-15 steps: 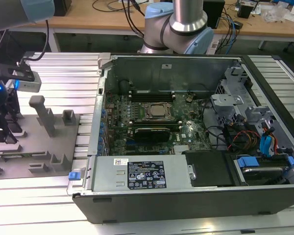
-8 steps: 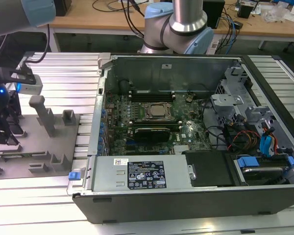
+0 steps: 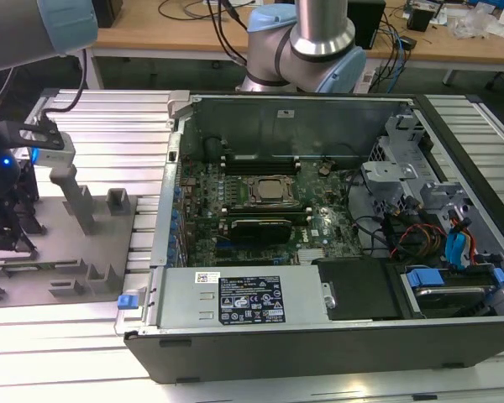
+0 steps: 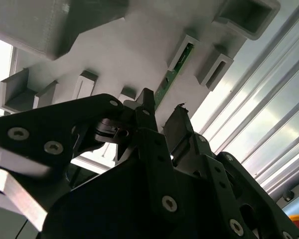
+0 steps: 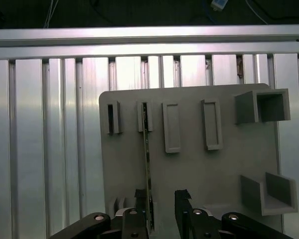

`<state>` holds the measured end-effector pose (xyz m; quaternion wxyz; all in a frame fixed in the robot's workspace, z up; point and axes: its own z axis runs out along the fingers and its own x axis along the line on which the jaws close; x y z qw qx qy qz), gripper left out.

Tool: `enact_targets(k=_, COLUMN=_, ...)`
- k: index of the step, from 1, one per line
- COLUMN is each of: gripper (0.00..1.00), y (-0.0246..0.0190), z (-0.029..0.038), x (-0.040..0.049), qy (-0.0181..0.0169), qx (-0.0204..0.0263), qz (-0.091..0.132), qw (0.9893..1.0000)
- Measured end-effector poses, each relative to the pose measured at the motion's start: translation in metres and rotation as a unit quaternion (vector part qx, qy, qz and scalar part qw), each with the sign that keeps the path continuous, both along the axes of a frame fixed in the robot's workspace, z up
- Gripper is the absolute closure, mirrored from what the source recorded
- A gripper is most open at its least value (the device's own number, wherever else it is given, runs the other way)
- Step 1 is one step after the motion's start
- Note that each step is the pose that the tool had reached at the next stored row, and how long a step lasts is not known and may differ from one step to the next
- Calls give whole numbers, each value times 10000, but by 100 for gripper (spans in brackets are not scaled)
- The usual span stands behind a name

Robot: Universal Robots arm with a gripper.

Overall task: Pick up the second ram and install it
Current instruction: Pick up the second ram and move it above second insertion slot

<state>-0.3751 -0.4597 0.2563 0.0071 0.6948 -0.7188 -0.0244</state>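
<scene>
The second ram [image 5: 147, 149] is a thin green stick standing on edge in a slot of the grey fixture plate [image 5: 219, 169]. In the second wrist view the second ram [image 4: 172, 74] runs away from the fingertips along the fixture plate [image 4: 124, 55]. My gripper [image 5: 161, 199] is open and straddles the stick's near end, which lies close against one finger [image 5: 139, 198], with a gap to the other. The gripper [image 4: 162, 113] shows the same spread there. In the exterior view the gripper [image 3: 4, 235] hangs over the fixture plate [image 3: 76, 252] at the view's left.
An open computer case [image 3: 319, 336] lies at the exterior view's middle and right, with the motherboard's CPU socket [image 3: 269, 191] inside. Upright grey holders [image 3: 118, 201] rise from the plate. The ribbed aluminium table [image 5: 45, 149] surrounds the plate. A desk with cables stands behind.
</scene>
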Motion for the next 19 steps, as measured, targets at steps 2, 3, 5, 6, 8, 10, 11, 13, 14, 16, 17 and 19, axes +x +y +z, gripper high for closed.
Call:
enact_targets(k=2, gripper=64, y=0, z=-21, x=0, qy=0, qx=0, qz=0, qw=10000)
enact_targets(k=3, gripper=64, y=0, z=-34, x=0, qy=0, qx=0, qz=0, qw=10000)
enact_targets(k=5, gripper=64, y=0, z=-48, x=0, qy=0, qx=0, qz=0, qw=10000)
enact_targets(k=6, gripper=64, y=0, z=-63, x=0, qy=0, qx=0, qz=0, qw=10000)
enact_targets(k=8, gripper=64, y=0, z=-79, x=0, qy=0, qx=0, qz=0, qw=10000)
enact_targets(k=10, gripper=64, y=0, z=-94, x=0, qy=0, qx=0, qz=0, qw=10000)
enact_targets(k=11, gripper=64, y=0, z=-101, x=0, qy=0, qx=0, qz=0, qw=10000)
enact_targets(k=13, gripper=64, y=0, z=-120, x=0, qy=0, qx=0, qz=0, qw=10000)
enact_targets(k=14, gripper=64, y=0, z=-129, x=0, qy=0, qx=0, qz=0, qw=10000)
enact_targets(k=16, gripper=64, y=0, z=-144, x=0, qy=0, qx=0, qz=0, qw=10000)
enact_targets(k=17, gripper=64, y=0, z=-150, x=0, qy=0, qx=0, qz=0, qw=10000)
enact_targets(k=19, gripper=64, y=0, z=-169, x=0, qy=0, qx=0, qz=-1, qw=10000)
